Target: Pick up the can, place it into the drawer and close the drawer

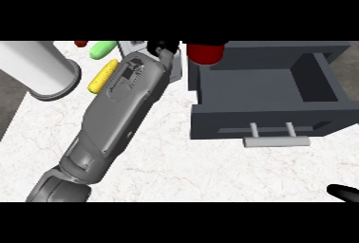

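Black down at the lower right edge: that's the right hand (343, 191), only a tip of it in shot, so I can't tell whether it's open or closed. White marbled counter (161, 161) lies in front, and the grey left forearm (116, 114) runs up across it from the lower left toward the far side. To the right, the dark grey drawer (210, 121) stands pulled well out, its pale handle (276, 141) facing us. Further up on the left, a yellow corn cob (102, 76) lies just beside the forearm, with a big white cylinder (35, 66) past it. At the far end is the left hand (165, 47), mostly cut off at the top, and I can't make out its grip. Right beside it is the red can (205, 51), showing over the drawer's back left corner. Lifted, or standing behind the drawer? Hard to say. My read: this is the pick-up, or the very start of the carry. Next, the can has to clear that wall and come down inside the drawer, then a push on the front closes it.
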You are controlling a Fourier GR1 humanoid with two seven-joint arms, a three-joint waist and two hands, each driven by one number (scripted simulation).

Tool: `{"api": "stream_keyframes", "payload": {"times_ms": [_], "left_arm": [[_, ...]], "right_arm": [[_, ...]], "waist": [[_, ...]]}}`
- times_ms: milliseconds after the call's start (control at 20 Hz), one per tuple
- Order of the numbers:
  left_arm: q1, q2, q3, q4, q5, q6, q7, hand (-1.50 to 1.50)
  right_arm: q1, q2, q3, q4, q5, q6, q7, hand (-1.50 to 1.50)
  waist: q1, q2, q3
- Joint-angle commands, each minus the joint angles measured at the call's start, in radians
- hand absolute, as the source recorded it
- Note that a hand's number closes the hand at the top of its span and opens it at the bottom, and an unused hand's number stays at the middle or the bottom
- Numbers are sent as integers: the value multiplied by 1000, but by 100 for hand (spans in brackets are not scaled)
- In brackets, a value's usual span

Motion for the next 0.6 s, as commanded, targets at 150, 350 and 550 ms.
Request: {"api": "stream_keyframes", "payload": {"times_ms": [150, 350, 550], "left_arm": [[-194, 0, -36, 156, 47, 86, 42, 150], [-271, 0, -62, 272, 80, 85, 5, 150], [-323, 0, -129, 325, 155, 120, 25, 150]], "right_arm": [[43, 5, 10, -96, -22, 12, 44, -150], [-23, 0, 27, -70, 14, -21, 62, -150], [-3, 8, 14, -3, 14, 2, -20, -150]], "waist": [[-22, 2, 1], [-32, 8, 1], [-50, 10, 2]]}}
